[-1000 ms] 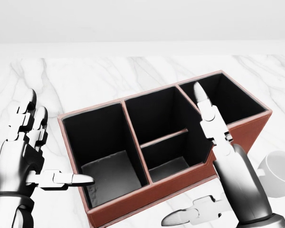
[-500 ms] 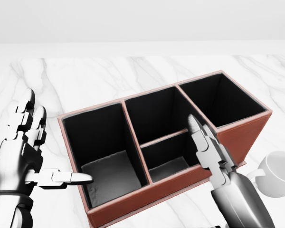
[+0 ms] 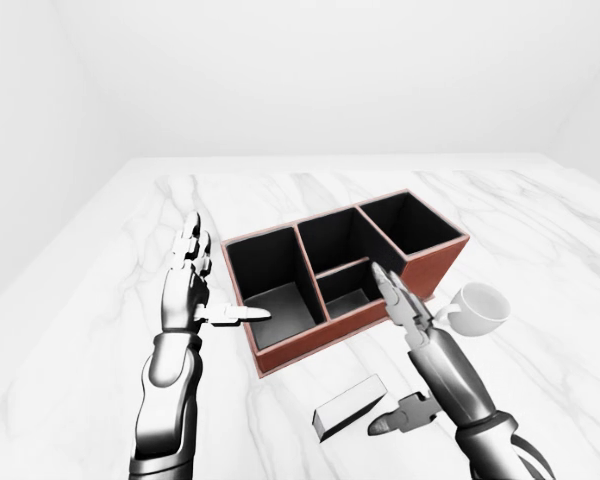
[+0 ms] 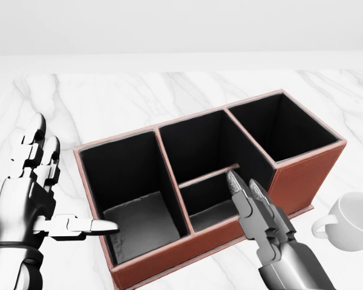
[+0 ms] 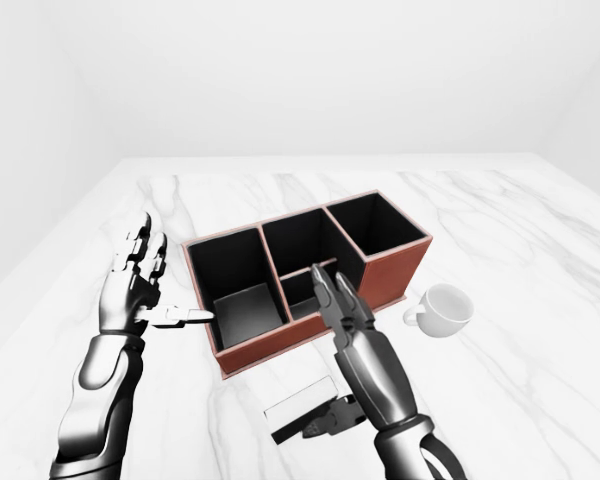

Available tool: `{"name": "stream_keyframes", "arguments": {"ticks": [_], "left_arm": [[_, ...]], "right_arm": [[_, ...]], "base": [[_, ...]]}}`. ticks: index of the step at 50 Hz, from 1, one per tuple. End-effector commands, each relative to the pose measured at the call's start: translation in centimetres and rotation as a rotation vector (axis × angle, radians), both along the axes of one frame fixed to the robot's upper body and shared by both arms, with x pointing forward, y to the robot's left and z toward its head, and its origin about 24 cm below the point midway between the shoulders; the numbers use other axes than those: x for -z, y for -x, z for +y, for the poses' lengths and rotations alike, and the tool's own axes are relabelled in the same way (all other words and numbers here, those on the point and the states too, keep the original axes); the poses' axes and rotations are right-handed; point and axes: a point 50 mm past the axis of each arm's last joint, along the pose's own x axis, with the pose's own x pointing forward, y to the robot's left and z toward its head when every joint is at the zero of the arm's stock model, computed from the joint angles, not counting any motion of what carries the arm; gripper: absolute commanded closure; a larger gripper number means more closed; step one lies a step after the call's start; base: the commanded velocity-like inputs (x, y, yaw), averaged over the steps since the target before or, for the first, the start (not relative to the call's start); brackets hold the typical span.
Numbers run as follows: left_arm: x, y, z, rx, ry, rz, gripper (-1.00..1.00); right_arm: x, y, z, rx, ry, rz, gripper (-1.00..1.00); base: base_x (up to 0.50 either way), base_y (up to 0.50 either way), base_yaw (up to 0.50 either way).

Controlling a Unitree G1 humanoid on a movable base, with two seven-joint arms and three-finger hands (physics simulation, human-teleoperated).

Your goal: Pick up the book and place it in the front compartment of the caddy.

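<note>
The caddy (image 4: 193,252) is a red-brown box with black insides and several compartments, standing mid-table. A pale grey book (image 3: 348,408) lies flat on the marble below the caddy in the eye views; the head view does not show it. My right hand (image 3: 385,350) is open, its fingers (image 4: 249,205) stretched up over the caddy's lower wall by the small middle compartment, and its thumb (image 3: 395,420) low beside the book's right end. Whether the thumb touches the book I cannot tell. My left hand (image 4: 78,178) is open at the caddy's left, thumb pointing at the left compartment.
A white mug (image 4: 351,228) stands on the marble table (image 3: 540,230) just right of the caddy, close to my right forearm. White walls rise behind the table's upper edge.
My right hand has dropped down and leftward in the head view, from over the caddy's right compartment to its lower wall. The left hand has stayed put.
</note>
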Motion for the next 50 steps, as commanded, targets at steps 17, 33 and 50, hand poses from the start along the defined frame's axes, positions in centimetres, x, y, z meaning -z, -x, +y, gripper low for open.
{"name": "stream_keyframes", "arguments": {"ticks": [17,33,50], "left_arm": [[-0.1,0.1,0.0,0.003,-0.003,-0.002,-1.0],[0.1,0.1,-0.1,0.004,-0.004,0.003,-1.0],[-0.1,0.0,0.0,0.003,-0.004,-0.002,-1.0]], "right_arm": [[1.8,0.2,0.6,-0.026,0.098,0.027,-1.0],[2.6,-0.7,0.8,-0.023,0.113,0.053,-1.0],[2.7,-1.1,1.3,-0.036,0.133,0.061,-1.0]], "base": [[0.0,0.0,0.0],[0.0,0.0,0.0],[0.0,0.0,0.0]]}}
